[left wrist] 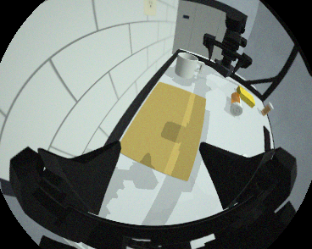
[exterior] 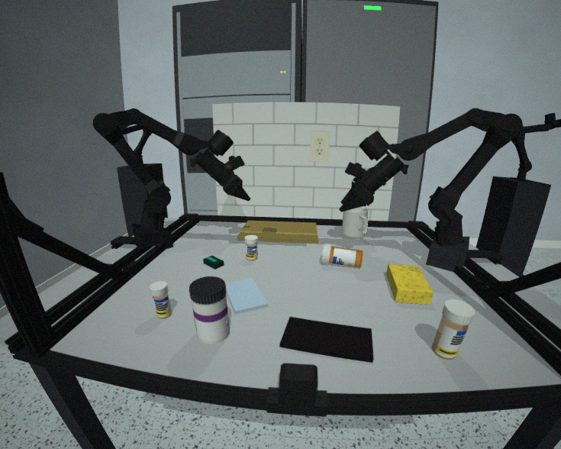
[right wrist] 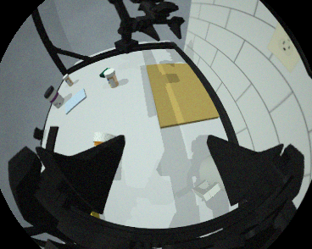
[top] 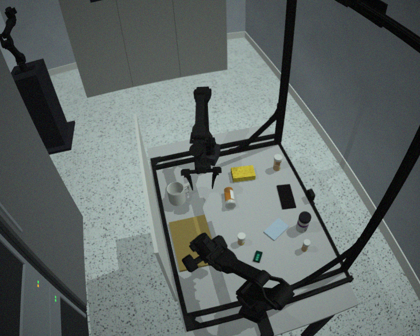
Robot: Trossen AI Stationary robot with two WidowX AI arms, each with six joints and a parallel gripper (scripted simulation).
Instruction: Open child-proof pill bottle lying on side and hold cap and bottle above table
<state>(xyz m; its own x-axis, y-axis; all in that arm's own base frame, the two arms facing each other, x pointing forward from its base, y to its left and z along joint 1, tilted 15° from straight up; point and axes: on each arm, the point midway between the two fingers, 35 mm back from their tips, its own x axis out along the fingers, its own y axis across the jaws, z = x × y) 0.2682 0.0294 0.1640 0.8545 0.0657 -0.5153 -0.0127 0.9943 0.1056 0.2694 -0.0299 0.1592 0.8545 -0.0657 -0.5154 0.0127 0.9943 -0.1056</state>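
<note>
The pill bottle lying on its side (top: 229, 197) is orange with a white cap and rests mid-table, in front of the mug; it also shows in the exterior view (exterior: 342, 255). It is small in the left wrist view (left wrist: 236, 97) and partly hidden behind a finger in the right wrist view (right wrist: 101, 140). My right gripper (top: 202, 186) (exterior: 344, 206) is open and empty, in the air beside the mug and apart from the bottle. My left gripper (top: 188, 255) (exterior: 244, 195) is open and empty above the cardboard sheet.
A white mug (top: 176, 193) and a cardboard sheet (top: 186, 238) lie along the wall side. A yellow sponge (top: 243, 173), a black mat (top: 286, 196), a blue pad (top: 276, 228), a green box (top: 258, 256), a dark-capped jar (top: 303, 221) and three upright pill bottles are spread about.
</note>
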